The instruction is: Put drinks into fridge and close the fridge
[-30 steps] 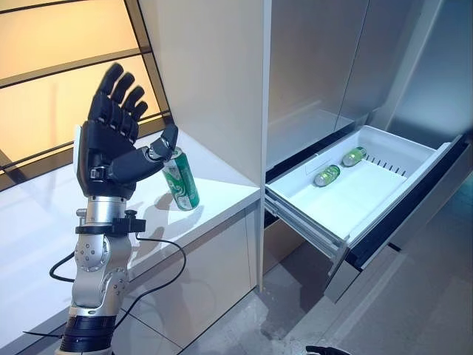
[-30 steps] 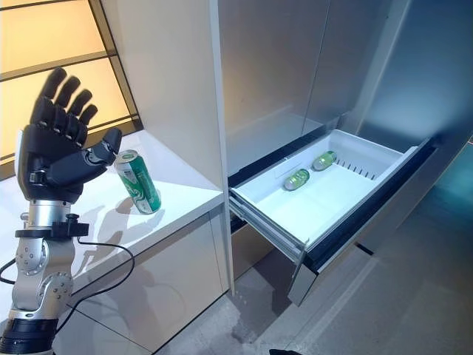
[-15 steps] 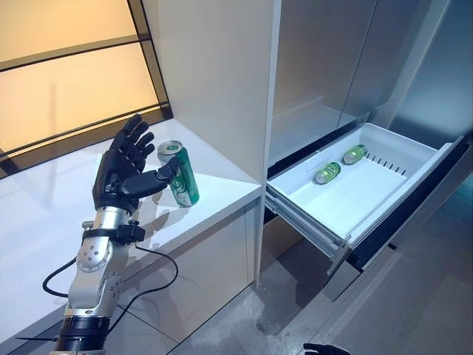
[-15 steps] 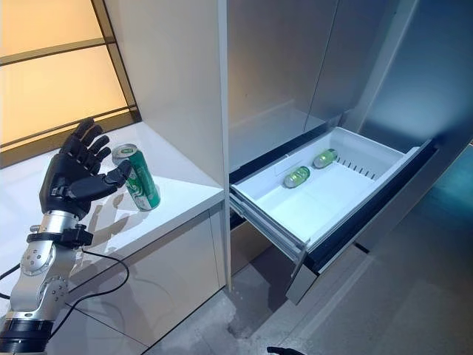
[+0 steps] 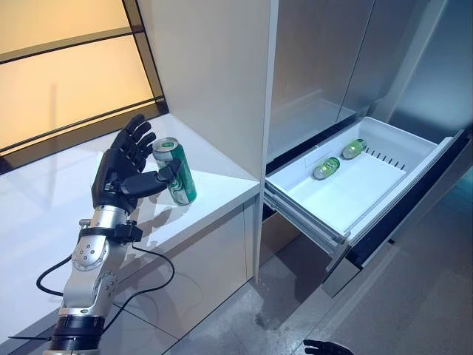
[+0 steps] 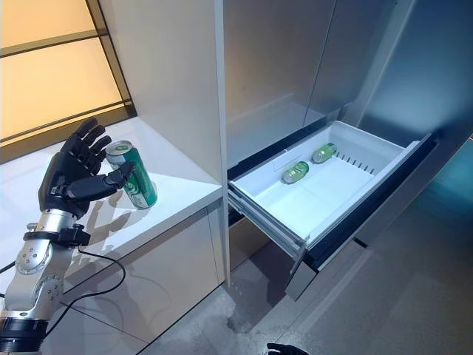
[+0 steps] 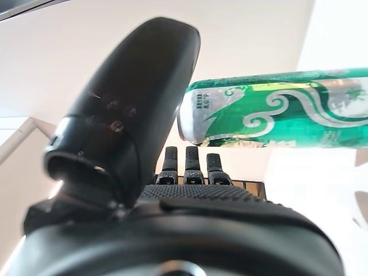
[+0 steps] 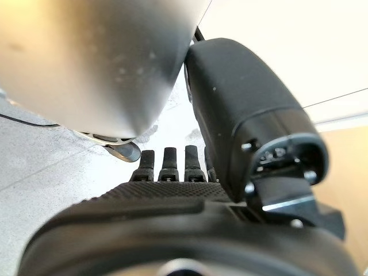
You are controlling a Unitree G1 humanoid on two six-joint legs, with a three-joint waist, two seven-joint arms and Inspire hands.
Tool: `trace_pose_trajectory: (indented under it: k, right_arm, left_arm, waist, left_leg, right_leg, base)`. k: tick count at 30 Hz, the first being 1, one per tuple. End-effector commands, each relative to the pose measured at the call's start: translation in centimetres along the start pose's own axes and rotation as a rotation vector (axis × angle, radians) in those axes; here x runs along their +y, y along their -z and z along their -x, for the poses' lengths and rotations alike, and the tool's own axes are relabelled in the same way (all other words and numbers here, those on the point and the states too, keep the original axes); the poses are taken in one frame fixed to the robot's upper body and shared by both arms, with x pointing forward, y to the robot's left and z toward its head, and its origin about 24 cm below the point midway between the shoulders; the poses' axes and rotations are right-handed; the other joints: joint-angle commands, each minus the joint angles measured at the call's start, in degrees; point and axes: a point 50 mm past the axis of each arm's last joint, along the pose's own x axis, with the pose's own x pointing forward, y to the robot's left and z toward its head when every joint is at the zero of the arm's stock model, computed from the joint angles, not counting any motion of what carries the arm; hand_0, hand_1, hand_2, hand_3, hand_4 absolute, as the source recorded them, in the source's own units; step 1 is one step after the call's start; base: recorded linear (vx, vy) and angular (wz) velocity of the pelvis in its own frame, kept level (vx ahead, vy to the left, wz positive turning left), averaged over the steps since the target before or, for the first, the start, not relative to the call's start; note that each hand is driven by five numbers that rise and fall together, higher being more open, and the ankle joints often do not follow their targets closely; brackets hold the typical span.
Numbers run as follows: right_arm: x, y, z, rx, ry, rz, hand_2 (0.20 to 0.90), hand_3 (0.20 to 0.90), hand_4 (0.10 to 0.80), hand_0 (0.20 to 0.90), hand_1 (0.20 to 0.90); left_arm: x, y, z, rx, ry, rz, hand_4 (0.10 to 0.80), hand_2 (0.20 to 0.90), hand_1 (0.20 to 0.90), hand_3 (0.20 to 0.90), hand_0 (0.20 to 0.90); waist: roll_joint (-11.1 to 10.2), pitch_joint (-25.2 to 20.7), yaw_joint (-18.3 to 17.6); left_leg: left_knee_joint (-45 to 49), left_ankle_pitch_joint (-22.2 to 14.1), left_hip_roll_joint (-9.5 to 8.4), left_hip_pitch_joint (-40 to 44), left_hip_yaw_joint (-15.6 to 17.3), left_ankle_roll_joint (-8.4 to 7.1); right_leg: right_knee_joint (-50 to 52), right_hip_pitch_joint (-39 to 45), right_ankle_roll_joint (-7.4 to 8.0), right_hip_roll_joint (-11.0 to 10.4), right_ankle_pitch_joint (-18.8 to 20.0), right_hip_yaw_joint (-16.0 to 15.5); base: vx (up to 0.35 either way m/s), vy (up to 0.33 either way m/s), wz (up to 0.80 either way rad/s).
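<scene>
A green drink can (image 5: 175, 171) stands upright on the white counter (image 5: 214, 194), left of the fridge. My left hand (image 5: 120, 174) is open beside the can's left side, fingers straight and thumb reaching across its front. In the left wrist view the can (image 7: 276, 115) lies past the thumb (image 7: 132, 115), not gripped. The fridge's white drawer (image 5: 347, 222) is pulled out, with two green cans (image 5: 326, 169) (image 5: 353, 149) lying at its back. Only the fingertips of my right hand (image 5: 325, 347) show, low over the floor; its wrist view shows straight fingers (image 8: 172, 164) holding nothing.
A tall white cabinet panel (image 5: 214, 81) rises right behind the can and separates the counter from the fridge. Grey fridge doors (image 5: 325, 66) stand above the open drawer. Grey floor (image 5: 414, 296) lies below and in front of the drawer.
My left hand came down from a raised position and moved in beside the can, thumb now against its front. The can has not moved; the camera shifted slightly.
</scene>
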Motion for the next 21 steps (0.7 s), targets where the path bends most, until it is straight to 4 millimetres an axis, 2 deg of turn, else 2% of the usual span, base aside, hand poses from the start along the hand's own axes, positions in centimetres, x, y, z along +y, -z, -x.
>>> trace_pose_trajectory:
  k: [1, 21]
  right_arm:
    - [-0.8, 1.2, 0.5, 0.067, -0.021, 0.050, 0.900, 0.900, 0.800, 0.900, 0.900]
    - [-0.8, 1.7, 0.6, 0.078, -0.009, 0.029, 0.900, 0.900, 0.800, 0.900, 0.900]
  left_arm:
    - [0.8, -5.6, -2.7, -0.235, 0.005, -0.075, 0.800, 0.900, 0.900, 0.900, 0.900]
    - [1.6, -5.4, -4.0, -0.185, -0.054, -0.100, 0.800, 0.900, 0.900, 0.900, 0.900]
  waist:
    - [0.4, -1.2, -2.2]
    - [0.5, -1.4, -4.3]
  left_leg:
    - [0.5, -4.7, -2.96, 0.1, 2.6, 1.24]
    - [0.7, -5.7, -3.59, 0.8, 4.2, 2.26]
  right_leg:
    - [6.7, -2.0, 1.42, 1.3, -7.7, 2.5]
    - [6.9, -2.7, 2.40, 0.8, -7.3, 5.1]
  base:
    - [0.000, 0.000, 0.00]
    - [0.015, 0.016, -0.06]
